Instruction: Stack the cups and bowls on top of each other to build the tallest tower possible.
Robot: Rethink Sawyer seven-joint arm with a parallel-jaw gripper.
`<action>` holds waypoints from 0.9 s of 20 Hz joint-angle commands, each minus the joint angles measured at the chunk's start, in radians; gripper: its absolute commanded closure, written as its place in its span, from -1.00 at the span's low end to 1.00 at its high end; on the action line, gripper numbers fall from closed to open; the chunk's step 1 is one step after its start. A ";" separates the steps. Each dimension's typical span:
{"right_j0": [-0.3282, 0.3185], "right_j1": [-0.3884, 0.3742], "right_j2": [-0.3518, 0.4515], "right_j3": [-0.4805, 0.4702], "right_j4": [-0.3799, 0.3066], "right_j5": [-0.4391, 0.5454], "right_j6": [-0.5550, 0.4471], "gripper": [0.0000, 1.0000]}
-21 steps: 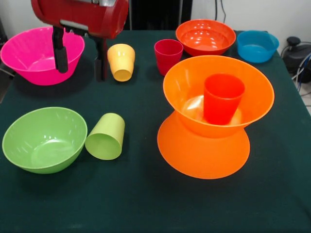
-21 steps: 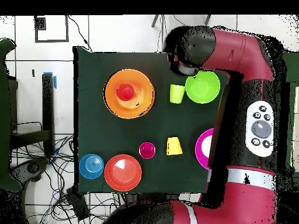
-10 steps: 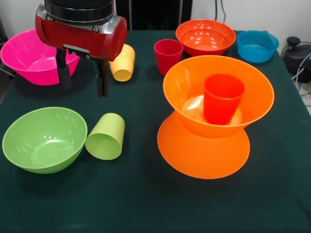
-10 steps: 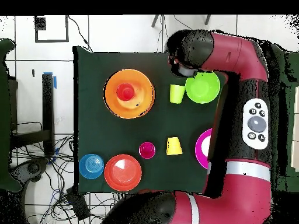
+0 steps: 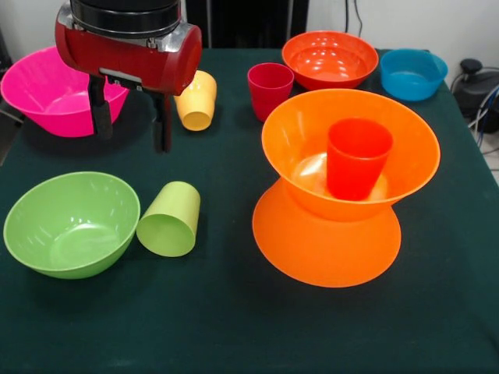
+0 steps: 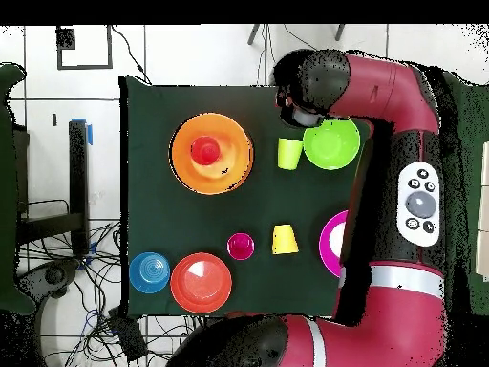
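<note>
The tower (image 5: 327, 249) is an upturned orange bowl with a second orange bowl (image 5: 405, 148) upright on it and a red-orange cup (image 5: 357, 160) standing inside. My gripper (image 5: 131, 142) hangs open and empty high above the near side of the table, by the lime green bowl and cup. The yellow-orange cup (image 5: 196, 101) lies on its side. The lime green cup (image 5: 170, 220) lies tipped beside the lime green bowl (image 5: 70, 222). A magenta-red cup (image 5: 270, 89) stands upright. From overhead, the arm (image 6: 382, 96) hides the gripper and part of the pink bowl (image 6: 334, 244).
A round red-orange bowl (image 5: 330, 58) and a small blue bowl (image 5: 413, 74) sit along the far edge of the dark green table (image 5: 234, 327). Cables and a dark device lie off the table's right side. In the overhead view the tower (image 6: 229, 167) stands left of the green cup (image 6: 289, 153).
The gripper head has come slightly lower in the front view. It has hardly moved in the last half second. No cup or bowl has moved.
</note>
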 commanded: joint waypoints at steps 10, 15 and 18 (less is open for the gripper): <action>-0.032 -0.212 -0.056 0.236 0.035 0.063 -0.001 -1.00; -0.028 -0.261 -0.100 0.329 0.050 0.016 0.055 -1.00; -0.034 -0.291 -0.119 0.392 0.058 -0.019 0.064 -1.00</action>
